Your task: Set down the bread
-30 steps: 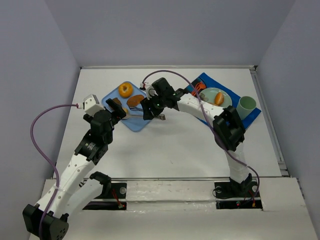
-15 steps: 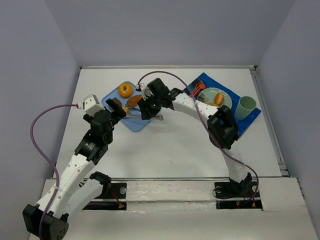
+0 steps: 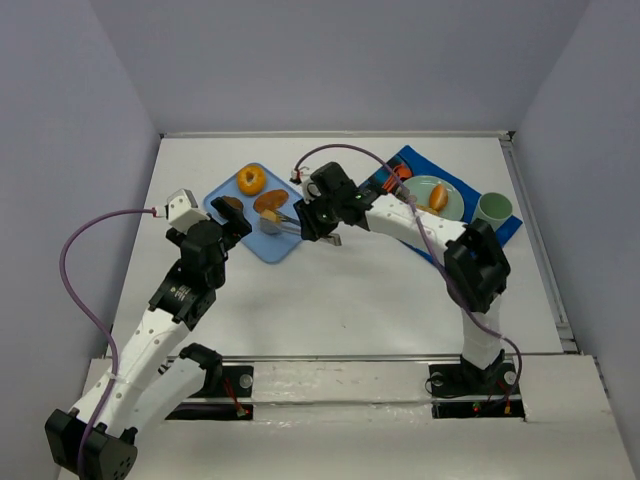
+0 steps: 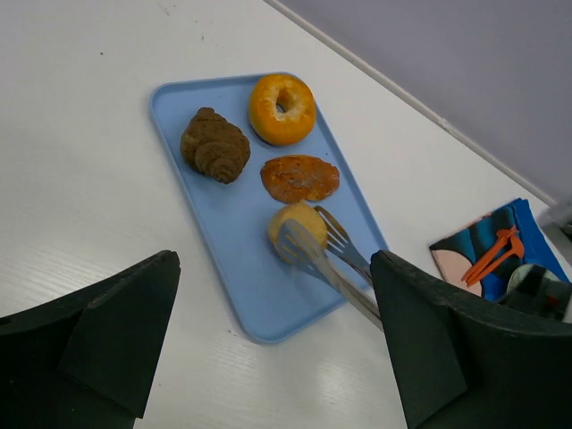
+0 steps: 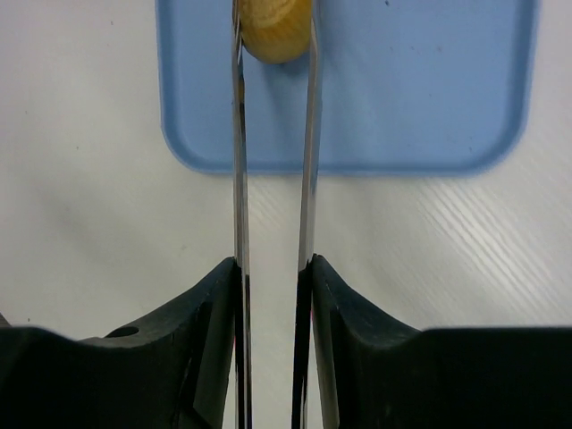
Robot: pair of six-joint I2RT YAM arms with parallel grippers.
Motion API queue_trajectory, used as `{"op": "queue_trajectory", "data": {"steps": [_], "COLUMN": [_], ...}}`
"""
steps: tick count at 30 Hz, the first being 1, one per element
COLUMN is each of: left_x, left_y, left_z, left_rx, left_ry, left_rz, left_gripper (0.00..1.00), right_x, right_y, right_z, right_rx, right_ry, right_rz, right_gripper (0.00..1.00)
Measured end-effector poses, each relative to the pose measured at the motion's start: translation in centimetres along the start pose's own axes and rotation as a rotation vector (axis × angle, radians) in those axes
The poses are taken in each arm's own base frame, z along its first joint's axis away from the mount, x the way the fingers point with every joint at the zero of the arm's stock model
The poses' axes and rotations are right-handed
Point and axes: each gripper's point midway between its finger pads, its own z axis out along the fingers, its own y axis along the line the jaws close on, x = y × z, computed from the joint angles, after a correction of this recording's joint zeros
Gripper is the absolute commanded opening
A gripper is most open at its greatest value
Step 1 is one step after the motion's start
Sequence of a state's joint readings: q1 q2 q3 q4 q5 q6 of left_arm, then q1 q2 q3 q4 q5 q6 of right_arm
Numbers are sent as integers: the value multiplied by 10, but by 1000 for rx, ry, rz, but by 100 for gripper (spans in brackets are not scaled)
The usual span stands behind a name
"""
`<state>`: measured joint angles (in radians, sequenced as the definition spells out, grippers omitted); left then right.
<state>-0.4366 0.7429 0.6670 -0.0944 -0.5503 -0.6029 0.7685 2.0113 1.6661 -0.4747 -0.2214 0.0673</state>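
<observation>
The right gripper [image 5: 273, 268] has its fingers drawn in close on the two arms of the tongs [image 5: 239, 179], whose tips pinch a small round bread roll [image 4: 295, 228] from both sides. The roll is over the near right part of the blue tray [image 4: 223, 232]; whether it rests on the tray or is just clear of it cannot be told. The tray lies toward the far edge of the bench, left of centre, and also carries a glazed donut [image 4: 281, 109], a dark croissant [image 4: 215, 145] and a flat browned pastry [image 4: 299, 179]. The left gripper [image 3: 232, 222] hangs at the tray's left side with its fingers spread wide, holding nothing. Toward the far right corner a blue mat [image 3: 503, 234] bears a green plate [image 3: 423, 187] and a green cup [image 3: 492, 210].
</observation>
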Motion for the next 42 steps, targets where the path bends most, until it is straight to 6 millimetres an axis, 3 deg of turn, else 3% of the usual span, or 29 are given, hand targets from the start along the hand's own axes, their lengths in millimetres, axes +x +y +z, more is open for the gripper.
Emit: {"op": "queue_trajectory", "data": {"steps": [2, 6, 7, 10, 11, 15, 18, 26, 29, 34, 42], "left_x": [0, 0, 0, 0, 0, 0, 1, 4, 4, 4, 4], "left_y": [0, 0, 0, 0, 0, 0, 0, 1, 1, 1, 1], "left_z": [0, 0, 0, 0, 0, 0, 1, 3, 3, 3, 2], "left_rx": [0, 0, 0, 0, 0, -1, -2, -8, -8, -8, -6], "left_ry": [0, 1, 0, 0, 0, 1, 4, 12, 12, 11, 11], "left_rz": [0, 0, 0, 0, 0, 1, 3, 10, 10, 9, 8], "left_gripper": [99, 99, 99, 99, 99, 99, 99, 99, 99, 99, 99], "right_x": [3, -1, -5, -4, 5, 52, 84, 97, 100, 99, 77], "right_y": [-4, -27, -39, -100, -129, -200, -221, -236, -238, -236, -222], "right_z": [-20, -82, -96, -143, -156, -182, -186, -192, -194, -201, -228], "right_rx": [48, 182, 216, 361, 433, 637, 714, 787, 808, 817, 782], "right_ry": [-21, -127, -164, -273, -295, -281, -229, -221, -221, -226, -311], "right_rz": [20, 108, 146, 307, 377, 561, 645, 713, 722, 723, 667], "right_gripper": [25, 25, 25, 26, 26, 28, 31, 56, 61, 61, 59]}}
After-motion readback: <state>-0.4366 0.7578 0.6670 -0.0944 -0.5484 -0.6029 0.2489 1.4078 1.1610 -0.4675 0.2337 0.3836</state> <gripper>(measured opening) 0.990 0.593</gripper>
